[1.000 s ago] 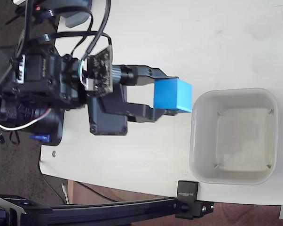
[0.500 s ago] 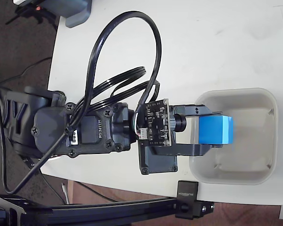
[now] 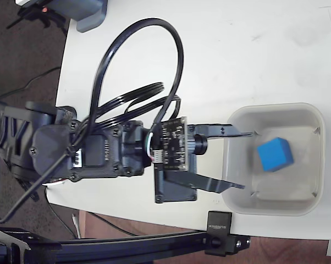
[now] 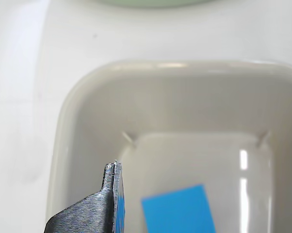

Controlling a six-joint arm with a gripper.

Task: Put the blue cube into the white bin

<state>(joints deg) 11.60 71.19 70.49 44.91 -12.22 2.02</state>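
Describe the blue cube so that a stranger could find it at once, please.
Look in the fixed view for the cream-white square plastic bin at the table's right edge. Inside it, free of the open black pincer, lies the small matte bright-blue cube, the bin's only coloured content.

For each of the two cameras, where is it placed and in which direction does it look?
Fixed view: sits above the table, looking straight down; it shows the arm, its cables and the open gripper at the white bin.
Wrist view: rides on the gripper, looking forward and down into the bin; only one of the fingers shows.
Both views share the bin and the blue cube lying inside it.
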